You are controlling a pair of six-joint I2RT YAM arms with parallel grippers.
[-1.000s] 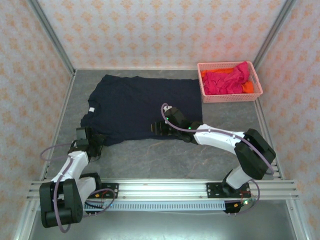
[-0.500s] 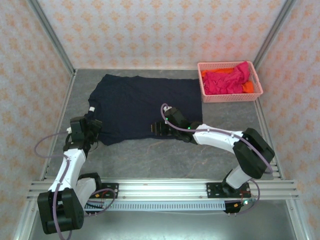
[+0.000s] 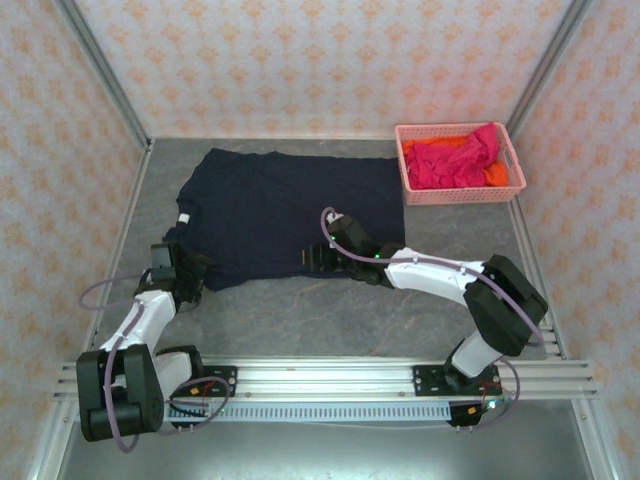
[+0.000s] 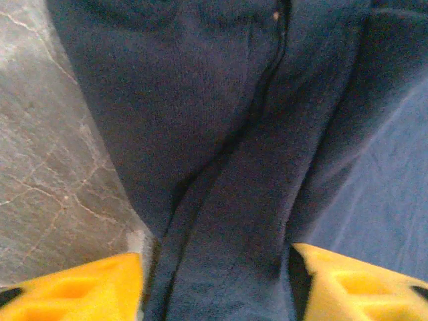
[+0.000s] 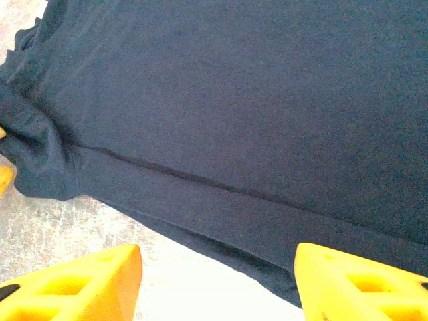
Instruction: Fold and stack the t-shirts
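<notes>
Left gripper point(image 4: 217, 277), jaws apart, straddles a bunched ridge of the large dark navy cloth t-shirt point(image 3: 290, 205), right gripper point(image 5: 217, 271) likewise open over its near edge: first fold apparently pending, needing both to pinch.

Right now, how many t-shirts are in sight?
3. A navy t-shirt lies spread on the table; a magenta t-shirt and an orange t-shirt sit bunched in the pink basket. Others may hide underneath them.

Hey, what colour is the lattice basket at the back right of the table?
The basket is pink, seen best in the top external view.
</notes>
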